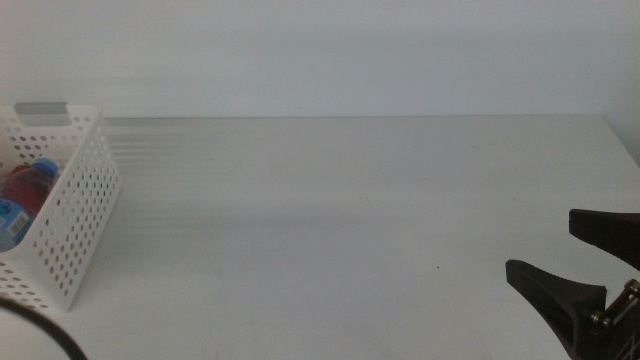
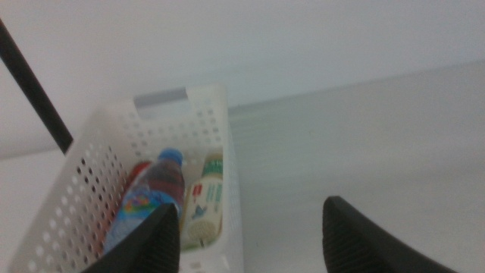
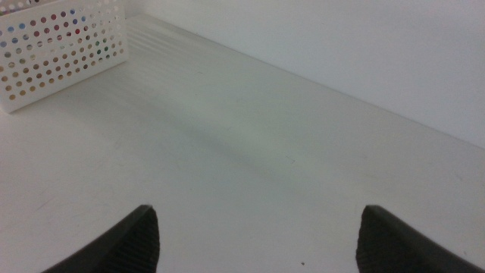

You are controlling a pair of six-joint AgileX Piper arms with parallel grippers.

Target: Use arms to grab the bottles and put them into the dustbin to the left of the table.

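The left gripper hangs with its jaws spread wide and nothing between them, just beside the dustbin. Inside the white perforated basket lie all three bottles. The water bottle lies on its side with its blue cap toward the basket's handle end. Next to it the tea bottle lies parallel, pale cap pointing the opposite way, toward the gripper. The red can shows only as a sliver behind the water bottle; its direction cannot be made out.

The right gripper waits at the right side of the table, well above the surface, its jaws likewise parted and empty, well apart from the basket.

In the middle view the dustbin stands on the tabletop at its left edge, long axis running away from the camera, the blue cap and red contents visible over its rim.
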